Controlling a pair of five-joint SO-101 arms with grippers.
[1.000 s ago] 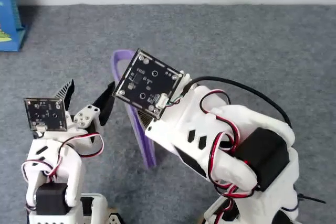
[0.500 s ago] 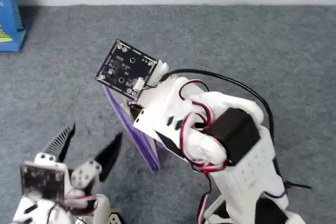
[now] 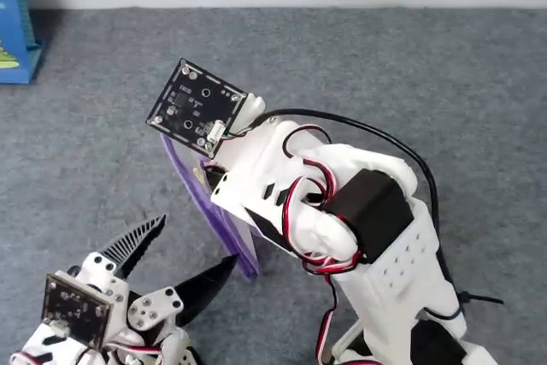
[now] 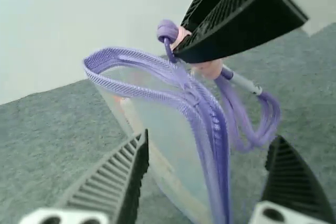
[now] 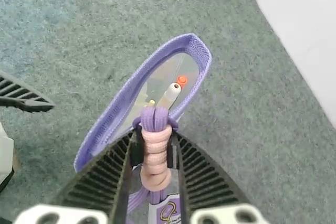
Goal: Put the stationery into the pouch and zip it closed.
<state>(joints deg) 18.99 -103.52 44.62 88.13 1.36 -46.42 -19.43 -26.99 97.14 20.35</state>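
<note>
The purple-trimmed translucent pouch (image 3: 239, 250) hangs from my right gripper above the grey carpet, its mouth (image 5: 157, 85) still gaping at the far end. Inside lies a white pen with an orange tip (image 5: 173, 92). My right gripper (image 5: 155, 135) is shut on the zipper pull's pink and purple cord (image 5: 154, 156), right above the pouch's top edge; the left wrist view shows it (image 4: 178, 51) pinching that cord too. My left gripper (image 3: 198, 239) stands open near the table's front, apart from the pouch, its fingers (image 4: 113, 179) spread either side of the pouch (image 4: 157, 129) farther off.
A blue box (image 3: 15, 32) stands at the far left edge by the wall. Grey carpet (image 3: 427, 74) covers the table, with free room to the right and behind the pouch. The right arm's body (image 3: 359, 211) hangs over the pouch's right side.
My left gripper has drawn back from beside the pouch toward the front edge, staying open. The right gripper has barely moved, still shut on the cord.
</note>
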